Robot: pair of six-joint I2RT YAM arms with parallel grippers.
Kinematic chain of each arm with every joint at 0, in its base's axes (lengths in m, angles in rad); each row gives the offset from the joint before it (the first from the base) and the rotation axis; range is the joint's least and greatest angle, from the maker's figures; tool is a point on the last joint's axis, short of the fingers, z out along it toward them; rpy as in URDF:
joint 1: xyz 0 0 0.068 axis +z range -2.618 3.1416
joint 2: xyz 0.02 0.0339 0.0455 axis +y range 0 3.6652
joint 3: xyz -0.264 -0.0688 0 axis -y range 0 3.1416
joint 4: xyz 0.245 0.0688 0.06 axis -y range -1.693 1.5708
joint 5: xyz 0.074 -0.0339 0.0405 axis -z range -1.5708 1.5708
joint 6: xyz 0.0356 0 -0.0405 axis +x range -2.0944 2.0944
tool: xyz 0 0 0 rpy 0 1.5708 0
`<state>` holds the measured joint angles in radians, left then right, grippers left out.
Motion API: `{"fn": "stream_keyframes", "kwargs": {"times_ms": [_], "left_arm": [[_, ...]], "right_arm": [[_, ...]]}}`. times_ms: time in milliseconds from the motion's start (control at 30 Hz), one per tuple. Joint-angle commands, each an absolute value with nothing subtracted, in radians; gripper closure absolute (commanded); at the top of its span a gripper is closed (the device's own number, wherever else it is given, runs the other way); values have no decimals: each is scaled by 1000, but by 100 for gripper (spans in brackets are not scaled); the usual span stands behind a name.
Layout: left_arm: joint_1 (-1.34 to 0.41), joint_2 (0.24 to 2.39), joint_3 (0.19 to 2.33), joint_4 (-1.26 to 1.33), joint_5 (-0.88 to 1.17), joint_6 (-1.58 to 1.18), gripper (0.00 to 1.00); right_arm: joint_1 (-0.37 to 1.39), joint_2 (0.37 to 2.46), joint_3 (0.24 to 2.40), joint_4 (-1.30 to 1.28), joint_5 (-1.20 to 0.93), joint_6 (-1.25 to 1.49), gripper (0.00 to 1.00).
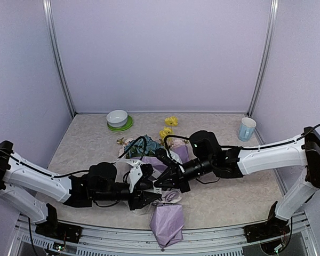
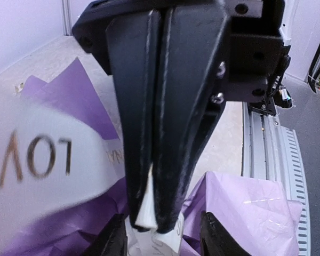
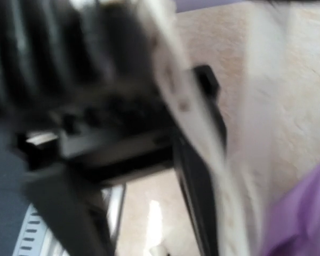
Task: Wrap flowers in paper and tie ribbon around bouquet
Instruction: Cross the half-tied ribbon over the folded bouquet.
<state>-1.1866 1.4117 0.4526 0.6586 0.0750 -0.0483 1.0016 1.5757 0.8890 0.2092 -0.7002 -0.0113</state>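
Note:
The bouquet lies mid-table: the flowers (image 1: 143, 144) and yellow blooms (image 1: 166, 132) show at its far end, and the lilac paper (image 1: 167, 221) bunches toward the front edge. Both grippers meet over its narrow part. In the left wrist view my right gripper (image 2: 152, 221) is shut on the cream ribbon (image 2: 42, 154), whose dark lettering passes blurred close to the lens. My left gripper (image 2: 165, 238) stands open, one fingertip on each side of the right gripper's tips and of the ribbon end. The right wrist view is blurred, showing mostly dark gripper parts, with the ribbon (image 3: 202, 133), the paper, the table top and the metal rail.
A white bowl (image 1: 117, 118) on a green plate sits at the back. A loose yellow flower (image 1: 171, 121) lies near it. A pale blue cup (image 1: 247, 128) stands at the back right. The metal rail (image 1: 213, 245) runs along the front edge.

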Motion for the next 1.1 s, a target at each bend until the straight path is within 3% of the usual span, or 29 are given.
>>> {"fn": "stream_keyframes", "kwargs": {"times_ms": [0, 67, 233, 333, 533, 700, 900, 1000, 1067], "left_arm": [[-1157, 1287, 658, 253, 107, -51, 48], [-1134, 1211, 710, 174, 138, -61, 43], [-1036, 1003, 743, 169, 127, -102, 21], [-942, 961, 802, 86, 125, -134, 15], [-789, 1041, 922, -124, 150, -247, 15], [-567, 912, 759, 125, 157, -518, 14], [-394, 836, 726, 32, 10, -518, 26], [-400, 923, 711, -12, 217, -470, 30], [-428, 1012, 679, -43, 348, -450, 39]], "right_arm": [[963, 1565, 870, 182, -666, 28, 100], [961, 1571, 868, 186, -663, 32, 100], [958, 1605, 879, 177, -651, 31, 100], [957, 1617, 885, 180, -652, 36, 100], [957, 1630, 895, 178, -642, 35, 100], [958, 1638, 894, 173, -644, 38, 100], [958, 1627, 904, 170, -651, 45, 100], [957, 1622, 919, 174, -671, 57, 100], [957, 1612, 920, 180, -676, 61, 100]]}}
